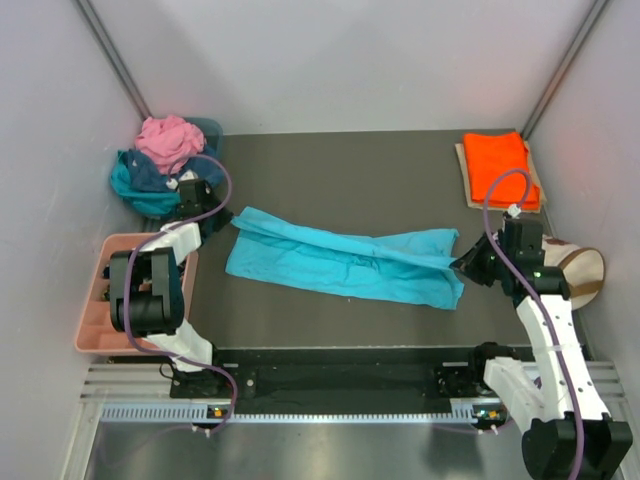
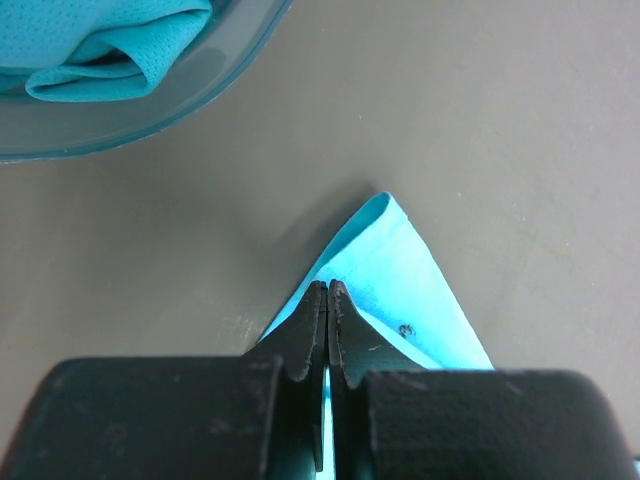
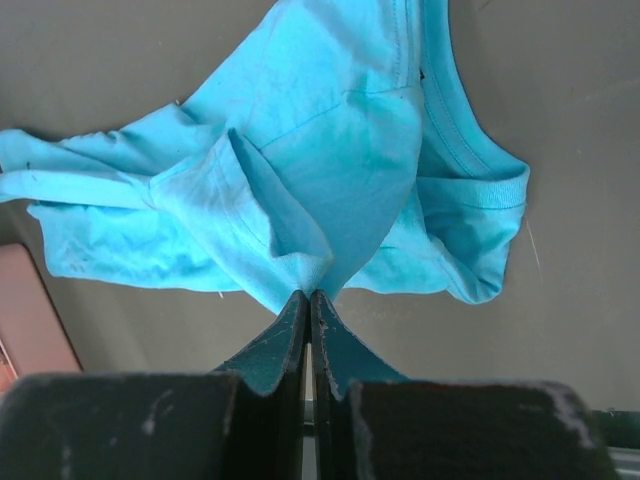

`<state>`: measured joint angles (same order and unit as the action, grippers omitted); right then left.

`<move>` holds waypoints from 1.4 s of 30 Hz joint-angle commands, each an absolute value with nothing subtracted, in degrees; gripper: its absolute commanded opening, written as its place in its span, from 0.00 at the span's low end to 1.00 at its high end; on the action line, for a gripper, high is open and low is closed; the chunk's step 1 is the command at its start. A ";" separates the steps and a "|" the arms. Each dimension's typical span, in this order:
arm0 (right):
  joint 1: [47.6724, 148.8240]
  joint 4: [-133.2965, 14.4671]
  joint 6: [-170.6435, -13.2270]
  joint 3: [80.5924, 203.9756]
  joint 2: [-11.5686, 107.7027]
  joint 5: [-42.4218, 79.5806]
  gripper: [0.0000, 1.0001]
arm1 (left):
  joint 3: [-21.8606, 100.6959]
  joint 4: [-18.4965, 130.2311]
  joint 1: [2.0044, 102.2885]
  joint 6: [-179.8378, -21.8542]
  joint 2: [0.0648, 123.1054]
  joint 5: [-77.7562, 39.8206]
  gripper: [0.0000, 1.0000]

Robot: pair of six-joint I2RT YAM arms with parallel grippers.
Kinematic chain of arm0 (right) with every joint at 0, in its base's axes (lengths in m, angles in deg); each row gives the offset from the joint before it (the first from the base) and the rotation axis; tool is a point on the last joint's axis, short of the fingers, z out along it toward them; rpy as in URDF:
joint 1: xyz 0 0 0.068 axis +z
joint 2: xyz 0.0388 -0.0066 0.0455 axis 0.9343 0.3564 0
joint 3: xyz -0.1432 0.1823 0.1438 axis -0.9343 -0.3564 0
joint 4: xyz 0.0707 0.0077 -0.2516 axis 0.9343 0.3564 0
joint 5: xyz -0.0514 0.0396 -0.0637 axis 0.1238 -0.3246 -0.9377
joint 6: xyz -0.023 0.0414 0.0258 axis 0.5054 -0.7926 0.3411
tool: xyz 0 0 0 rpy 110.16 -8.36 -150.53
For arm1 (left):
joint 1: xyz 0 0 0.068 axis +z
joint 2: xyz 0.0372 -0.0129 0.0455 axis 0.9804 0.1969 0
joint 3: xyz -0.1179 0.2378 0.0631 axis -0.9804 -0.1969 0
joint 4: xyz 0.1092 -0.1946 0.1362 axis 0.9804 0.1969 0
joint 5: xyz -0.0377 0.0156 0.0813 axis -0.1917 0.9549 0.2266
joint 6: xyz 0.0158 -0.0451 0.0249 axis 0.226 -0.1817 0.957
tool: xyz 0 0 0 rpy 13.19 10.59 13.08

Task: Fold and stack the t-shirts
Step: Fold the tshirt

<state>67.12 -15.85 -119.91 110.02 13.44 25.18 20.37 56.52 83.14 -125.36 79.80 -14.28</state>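
Tee [image 1: 345, 265] in L tool [image 2: 328, 286], R tool [image 3: 308, 294]

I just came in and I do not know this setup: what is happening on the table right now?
Two robot arms are handling one turquoise t-shirt, which lies stretched across the dark table. The left gripper is shut on one corner of it, and the right gripper is shut on the other end. An orange t-shirt lies folded at the back right. A heap of pink, navy and teal shirts sits unfolded at the back left.
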 commanded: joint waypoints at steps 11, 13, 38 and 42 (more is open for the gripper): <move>66.92 -18.35 -120.54 107.26 13.83 26.67 0.00 | 16.38 54.72 83.57 -126.88 79.52 -15.19 0.00; 67.01 -18.79 -120.63 106.73 13.92 26.85 0.00 | 15.85 54.63 83.57 -127.41 79.43 -14.93 0.00; 67.01 -45.06 -125.11 118.67 33.07 19.56 0.00 | 32.90 48.13 83.57 -130.31 91.90 -17.11 0.00; 67.01 -48.14 -124.50 123.24 40.19 18.24 0.00 | 36.67 44.80 83.65 -131.54 97.25 -19.49 0.00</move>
